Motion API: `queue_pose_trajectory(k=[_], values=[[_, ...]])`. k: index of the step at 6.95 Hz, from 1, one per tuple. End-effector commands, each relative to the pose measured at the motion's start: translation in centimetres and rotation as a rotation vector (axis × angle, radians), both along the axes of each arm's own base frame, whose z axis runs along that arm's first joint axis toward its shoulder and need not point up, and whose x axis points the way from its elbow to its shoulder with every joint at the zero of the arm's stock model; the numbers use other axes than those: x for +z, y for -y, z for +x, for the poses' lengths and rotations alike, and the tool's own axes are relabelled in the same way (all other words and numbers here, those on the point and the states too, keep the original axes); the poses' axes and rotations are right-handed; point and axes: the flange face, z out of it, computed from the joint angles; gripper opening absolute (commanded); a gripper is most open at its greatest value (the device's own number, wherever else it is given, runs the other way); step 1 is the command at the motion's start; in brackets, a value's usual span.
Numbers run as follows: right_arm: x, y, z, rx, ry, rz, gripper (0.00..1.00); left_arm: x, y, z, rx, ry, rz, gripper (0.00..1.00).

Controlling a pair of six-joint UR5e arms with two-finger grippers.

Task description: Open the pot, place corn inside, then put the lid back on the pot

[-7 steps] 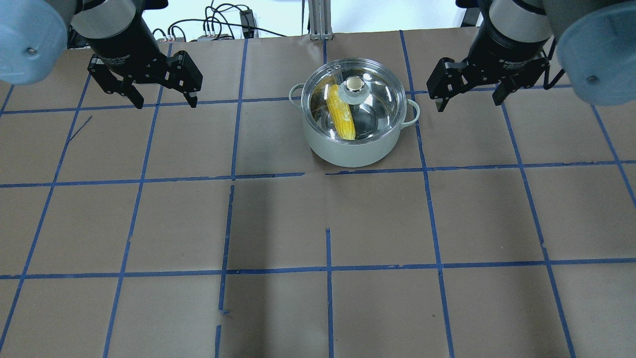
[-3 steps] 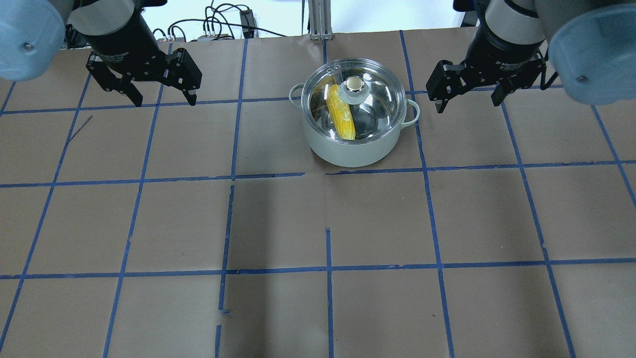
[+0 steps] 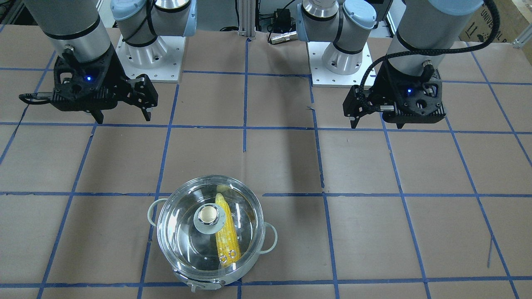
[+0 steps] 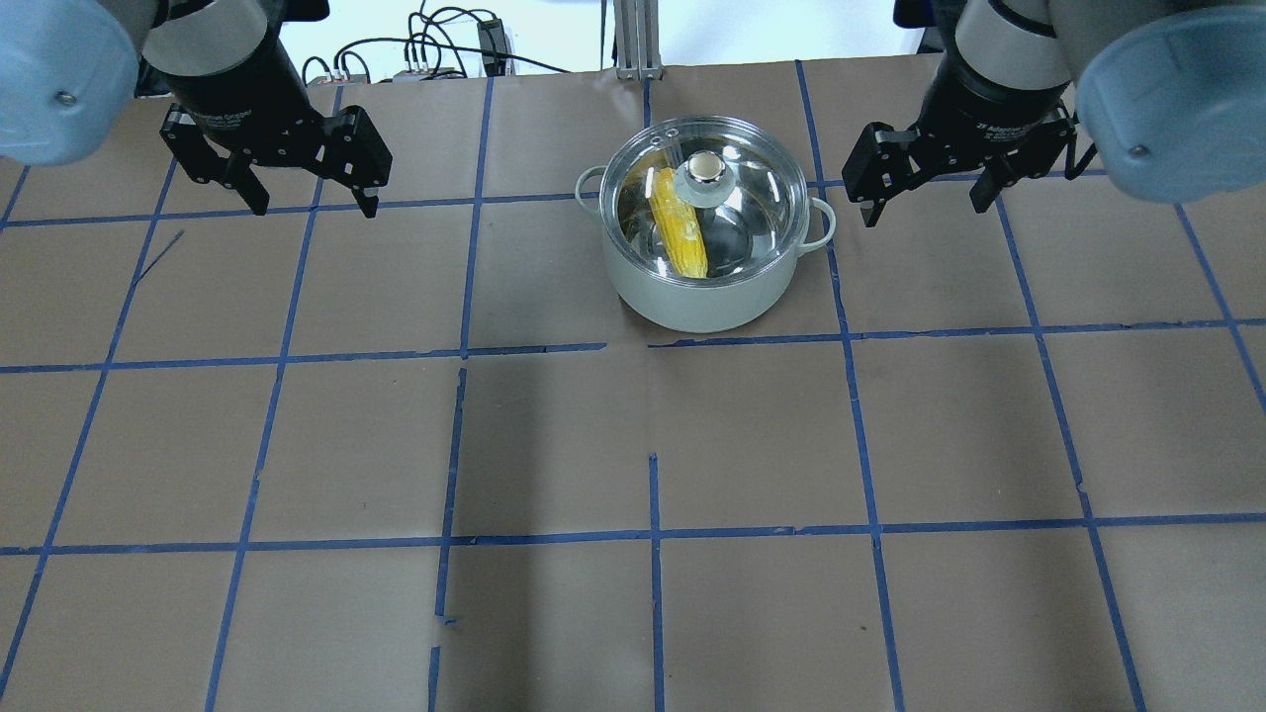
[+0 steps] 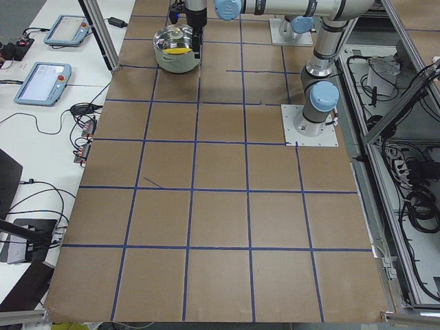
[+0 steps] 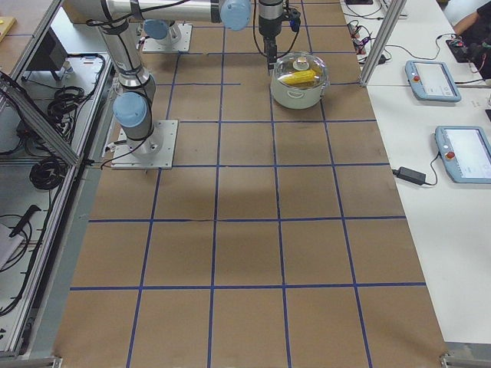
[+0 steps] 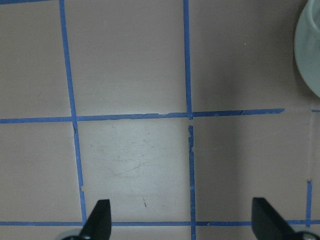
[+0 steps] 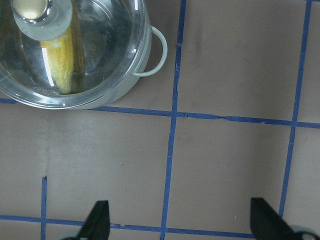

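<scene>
The steel pot (image 4: 692,302) stands at the far middle of the table. The glass lid (image 4: 757,198) sits on it, and the yellow corn (image 4: 682,232) lies inside under the glass. My left gripper (image 4: 315,208) is open and empty, well to the pot's left. My right gripper (image 4: 925,211) is open and empty, just right of the pot's handle. In the front-facing view I see the pot (image 3: 199,283), lid (image 3: 178,236) and corn (image 3: 227,243). The right wrist view shows the lid (image 8: 105,45), the corn (image 8: 62,70) and open fingertips (image 8: 97,220).
The table is brown paper with a blue tape grid (image 4: 653,534). Cables and a metal post (image 4: 633,40) lie beyond the far edge. The arm bases (image 3: 151,58) stand on the robot's side. The left wrist view shows the pot's edge (image 7: 310,55) at its right border.
Both grippers have drifted slightly to the left in the overhead view and stay open. The pot, lid and corn have not moved.
</scene>
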Motion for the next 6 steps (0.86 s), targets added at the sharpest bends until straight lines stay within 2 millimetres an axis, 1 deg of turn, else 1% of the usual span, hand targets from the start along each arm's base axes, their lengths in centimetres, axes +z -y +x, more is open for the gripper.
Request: queue_pose_trajectory(k=[1,2,3,6], values=[[-0.7,1.0,0.4,0.005,0.005,-0.002,0.99,0.3,0.1,0.0,-0.003,0.004,-0.004,1.0],[-0.9,1.2,0.3,0.004,0.005,-0.004,0.99,0.1,-0.9,-0.3,-0.002,-0.009,0.057,1.0],[-0.9,1.2,0.4,0.004,0.005,-0.004,0.99,0.7,-1.6,-0.1,0.008,-0.052,0.067,1.0],[-0.9,1.1,0.5,0.006,0.005,-0.004,0.99,0.6,-1.4,-0.3,0.011,-0.052,0.066,1.0]])
